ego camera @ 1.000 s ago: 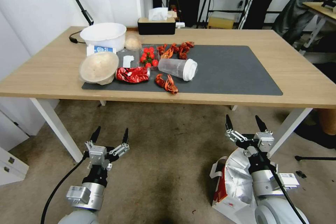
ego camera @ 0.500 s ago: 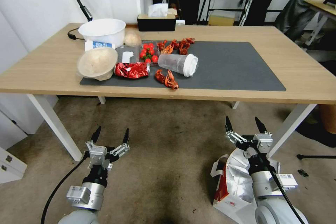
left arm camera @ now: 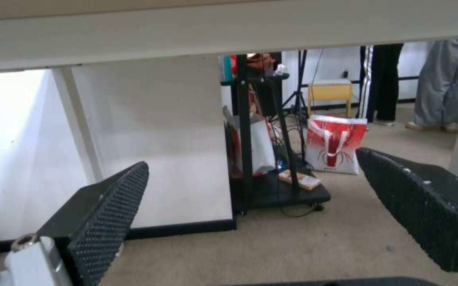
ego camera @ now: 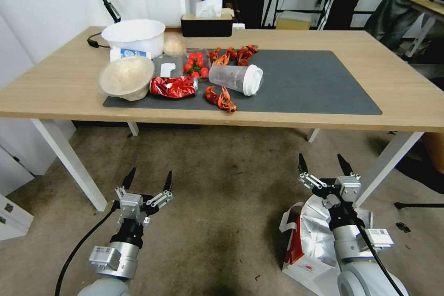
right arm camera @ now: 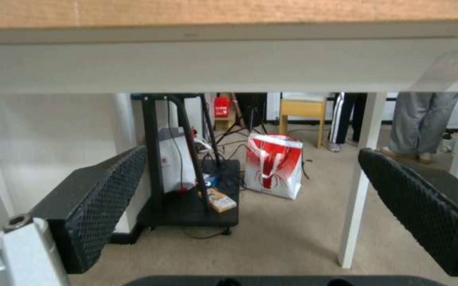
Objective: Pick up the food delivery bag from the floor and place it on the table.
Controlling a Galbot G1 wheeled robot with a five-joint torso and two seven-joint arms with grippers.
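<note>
The food delivery bag lies on the floor at the lower right. It is white with a red side panel, and its silver foil lining gapes open. My right arm crosses over it and hides part of it. My right gripper hangs open above the bag's far edge, fingers pointing toward the table. My left gripper is open over bare carpet to the left, holding nothing. Both wrist views look under the tabletop between open fingers.
On the dark grey mat sit bowls, a crumpled red drink can, tomatoes, crayfish and a tipped cup. White table legs flank the carpet. Beyond the table stand a black cart and another red-and-white bag.
The whole head picture has shifted, with the table now higher and more floor showing, so the camera moved. Both grippers stay open in the same pose and the bag lies unmoved.
</note>
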